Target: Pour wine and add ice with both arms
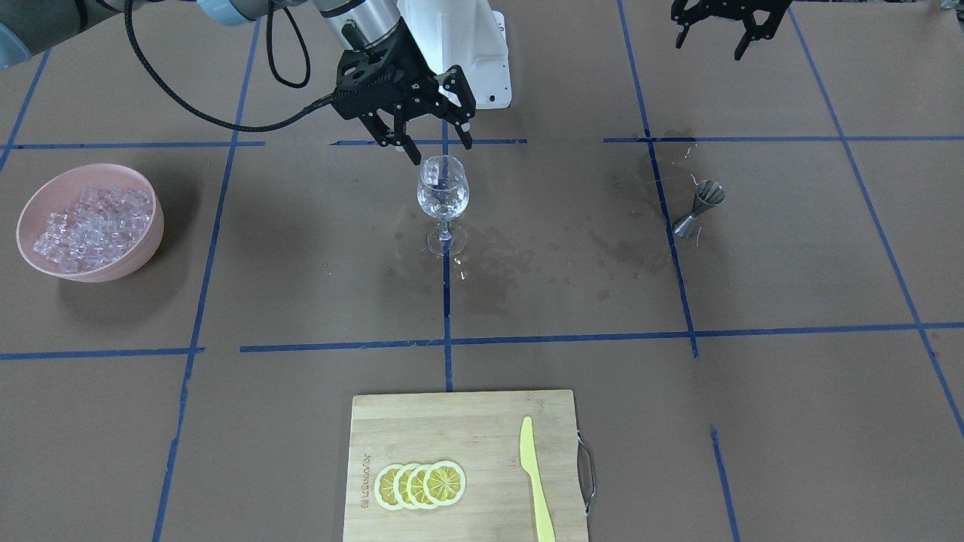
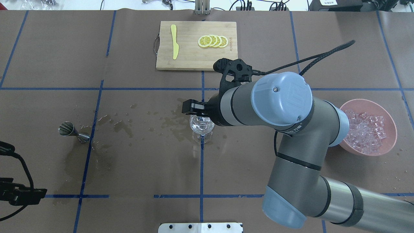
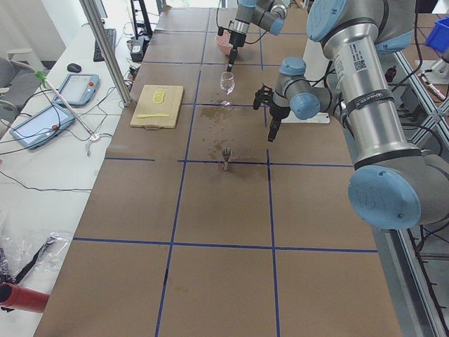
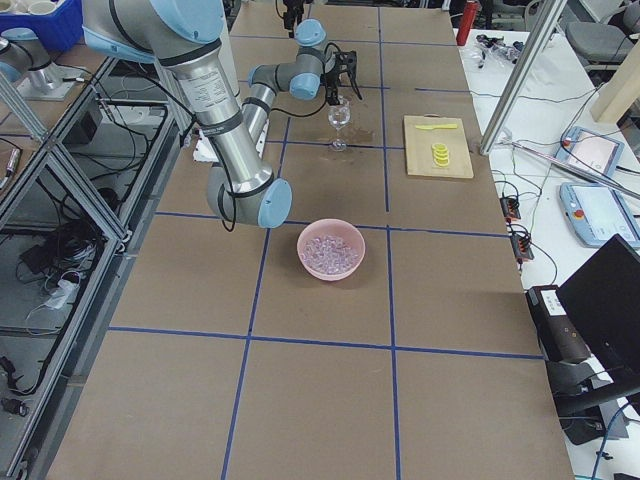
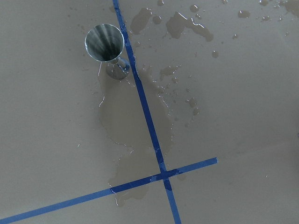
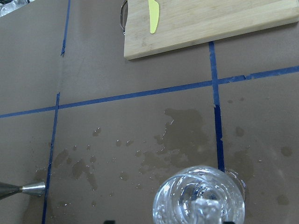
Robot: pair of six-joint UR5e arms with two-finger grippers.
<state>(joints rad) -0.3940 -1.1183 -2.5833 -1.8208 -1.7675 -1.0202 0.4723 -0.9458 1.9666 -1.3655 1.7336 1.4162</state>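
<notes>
The right gripper [image 1: 440, 149] hangs spread wide just above the wine glass [image 1: 443, 197], which holds ice [image 1: 434, 174]. The left gripper [image 1: 709, 44] gapes too.

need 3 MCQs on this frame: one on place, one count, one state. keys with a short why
1. Where is the right gripper?
A over the wine glass
B over the cutting board
C over the jigger

2. How many lemon slices lie on the cutting board?
A two
B four
C six

3. How does the jigger sit?
A lying on its side
B upright on the table
C lifted off the table

Key:
1 A: its open jaws hang just above the glass's rim.
2 B: four overlapping slices show in the front-facing view.
3 B: it stands on its small end with the wide cup up.
</notes>
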